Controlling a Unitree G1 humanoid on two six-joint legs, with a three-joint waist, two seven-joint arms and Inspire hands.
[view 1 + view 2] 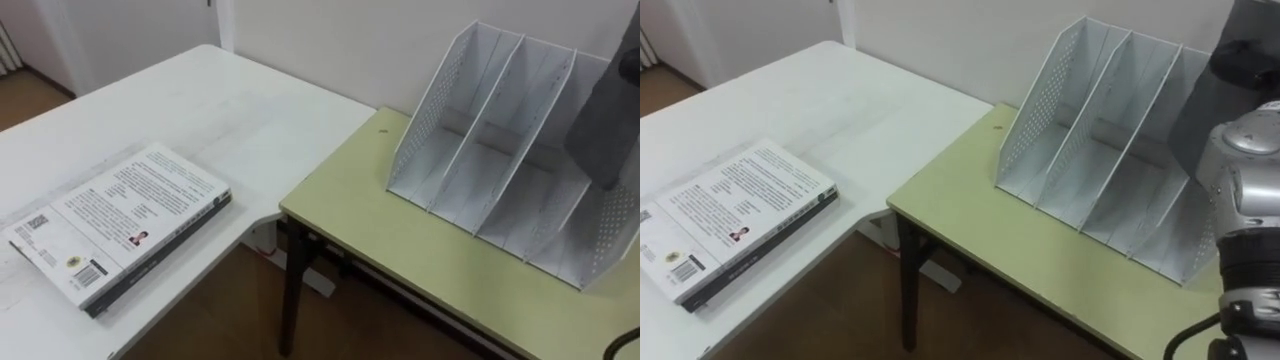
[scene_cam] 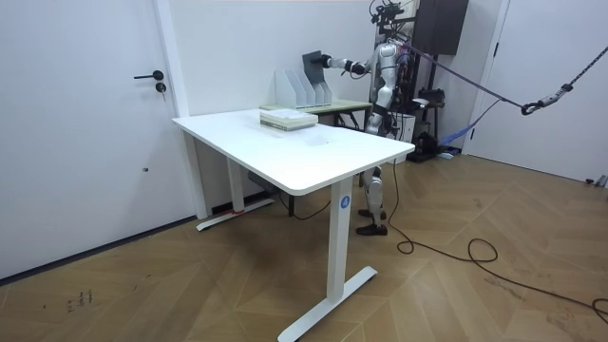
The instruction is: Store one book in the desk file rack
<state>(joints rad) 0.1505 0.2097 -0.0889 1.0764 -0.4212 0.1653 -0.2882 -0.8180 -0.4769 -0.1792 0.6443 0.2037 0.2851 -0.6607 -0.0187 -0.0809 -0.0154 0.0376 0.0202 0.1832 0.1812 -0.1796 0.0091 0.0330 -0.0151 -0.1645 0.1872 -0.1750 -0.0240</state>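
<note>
White perforated walls make up the file rack (image 1: 480,150), which stands on the green tabletop (image 1: 400,250) at the right of the left eye view. The compartments I can see into are bare. At the far right edge a dark book (image 1: 605,110) hangs upright, its lower end in front of the rack's rightmost compartment. I cannot tell whether it is above the slot or already dipping in. Well apart from it, on the white tabletop (image 1: 250,120) at the near left, a pale book (image 1: 120,225) lies flat with its printed cover up.

From the room view, the robot stands at the far end of the white tabletop, beside the green one. Its right arm is stretched out toward the rack, and the right hand (image 2: 329,63) meets the dark book's edge. That hand is clamped on the book.

In the right eye view the forearm comes in from the right and rises to the dark book beside the rack's right wall.

I judge the step in hand to be the insertion itself, with the book carried over and poised at the rack. The next move calls for keeping the book upright, lining it up between two dividers and lowering it until it rests on the rack's floor. Only then should the hand let go.
</note>
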